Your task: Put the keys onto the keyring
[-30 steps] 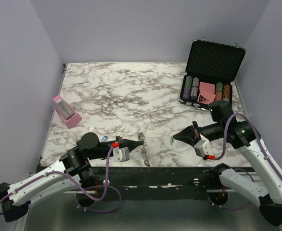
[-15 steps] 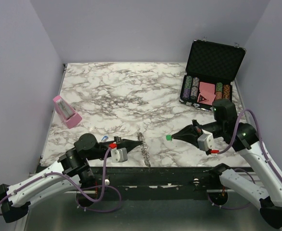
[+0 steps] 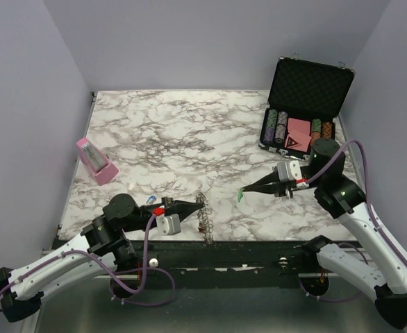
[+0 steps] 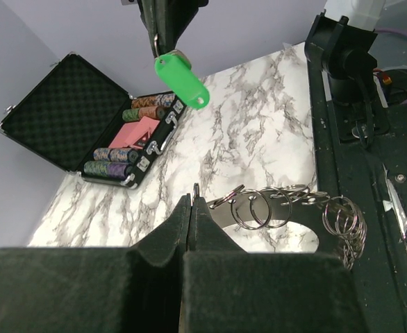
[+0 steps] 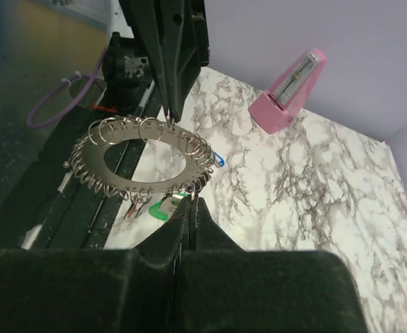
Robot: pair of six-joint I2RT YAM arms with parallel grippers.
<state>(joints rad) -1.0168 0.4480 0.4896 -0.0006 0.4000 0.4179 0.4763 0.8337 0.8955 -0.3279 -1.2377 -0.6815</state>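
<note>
The keyring [image 3: 204,214] is a flat silvery disc with many small split rings round its rim, held on edge near the table's front. My left gripper [image 3: 201,203] is shut on one of those rings [image 4: 196,187]; the rest of the keyring [image 4: 280,208] hangs below its tips. My right gripper [image 3: 244,192] is shut on the little ring of a green key [image 3: 240,197], a short way right of the keyring. From the left wrist the green key [image 4: 181,78] dangles below the right fingers. From the right wrist the keyring [image 5: 141,156] is just ahead of my right gripper [image 5: 192,201]. A blue key [image 3: 151,199] lies beside the left arm.
An open black case of poker chips [image 3: 304,104] stands at the back right. A pink metronome [image 3: 96,161] sits at the left edge. A black rail [image 3: 224,250] runs under the table's front edge, right below the keyring.
My right gripper has swung left and away from the front edge with the green key. The left gripper has hardly moved, still holding the keyring on edge.
</note>
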